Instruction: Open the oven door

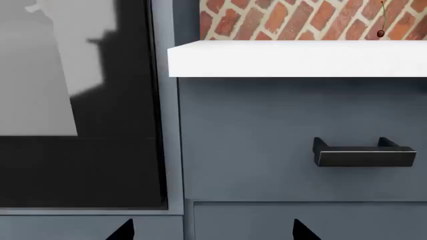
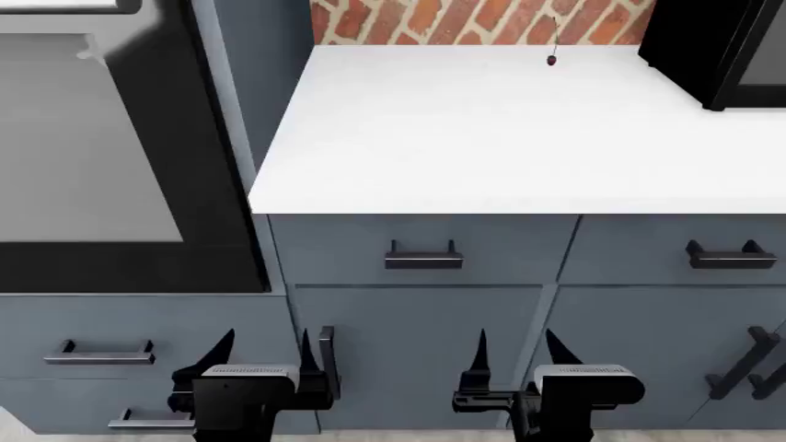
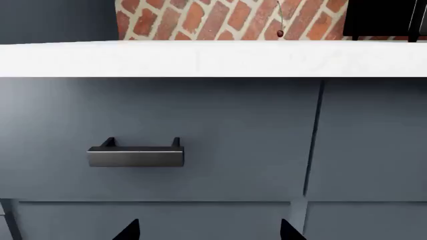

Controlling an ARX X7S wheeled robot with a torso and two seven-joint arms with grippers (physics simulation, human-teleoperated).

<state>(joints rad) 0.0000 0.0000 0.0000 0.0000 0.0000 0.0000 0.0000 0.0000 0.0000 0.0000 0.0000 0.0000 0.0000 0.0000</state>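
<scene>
- The large glossy black-framed oven door with grey glass window (image 2: 92,147) is seen shut, left of the white counter (image 2: 516,129), in the head view.
- Only the head view shows both claws: the left claw (image 2: 268,354) and right claw (image 2: 514,354) are held wide, empty, before blue-grey drawer fronts.
- Only fingertip ends are caught by the wrist views.
</scene>
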